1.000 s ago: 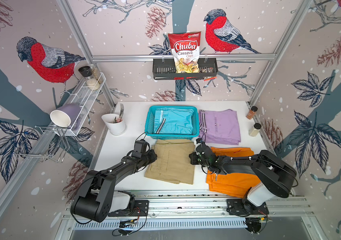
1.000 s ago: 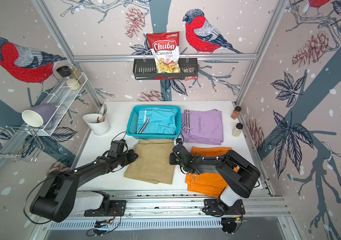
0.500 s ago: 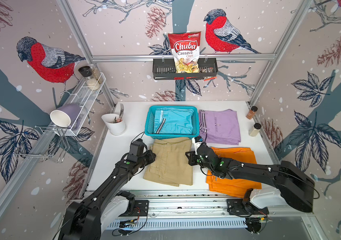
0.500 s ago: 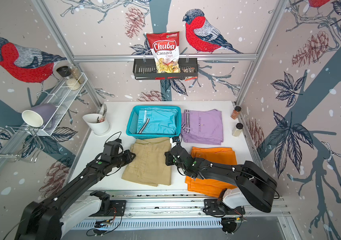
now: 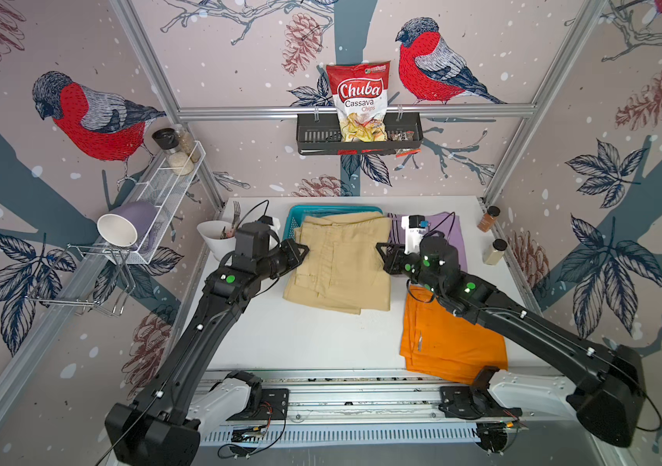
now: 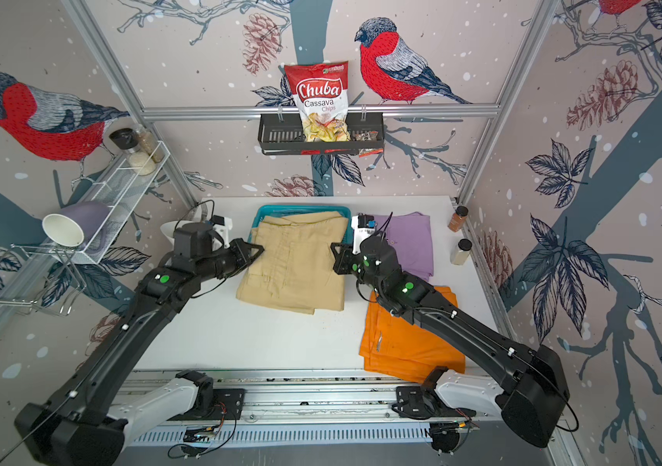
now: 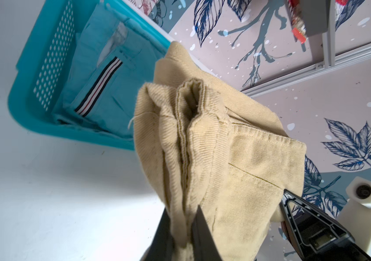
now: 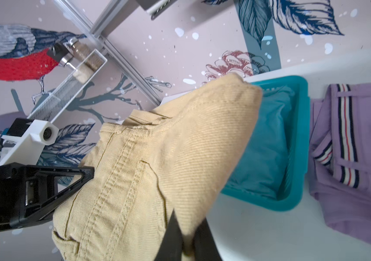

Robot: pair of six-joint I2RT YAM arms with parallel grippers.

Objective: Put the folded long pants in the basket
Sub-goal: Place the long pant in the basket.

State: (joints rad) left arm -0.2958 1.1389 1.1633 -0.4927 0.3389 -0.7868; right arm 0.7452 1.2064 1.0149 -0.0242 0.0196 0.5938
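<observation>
Both grippers hold the tan folded long pants [image 5: 341,262] [image 6: 297,262] up off the table, its far edge over the turquoise basket [image 5: 293,214] [image 6: 265,212]. My left gripper [image 5: 303,252] [image 7: 182,226] is shut on the tan pants' left edge. My right gripper [image 5: 379,248] [image 8: 188,226] is shut on the right edge. Cyan striped pants [image 7: 103,90] [image 8: 268,146] lie inside the basket [image 7: 28,67], hidden in both top views. Lilac pants [image 5: 452,238] [image 8: 360,158] lie right of the basket. Orange pants [image 5: 450,339] lie at the front right, partly under the right arm.
A white cup with cutlery [image 5: 216,242] stands left of the basket, behind the left wrist. Two spice jars [image 5: 492,220] stand by the right wall. A white wire shelf [image 5: 168,189] hangs on the left wall, a black rack with a chips bag [image 5: 357,137] on the back wall.
Both arms have lifted the tan pants off the table and carried them back toward the basket. The tan pants now cover the cyan pants in the top views.
</observation>
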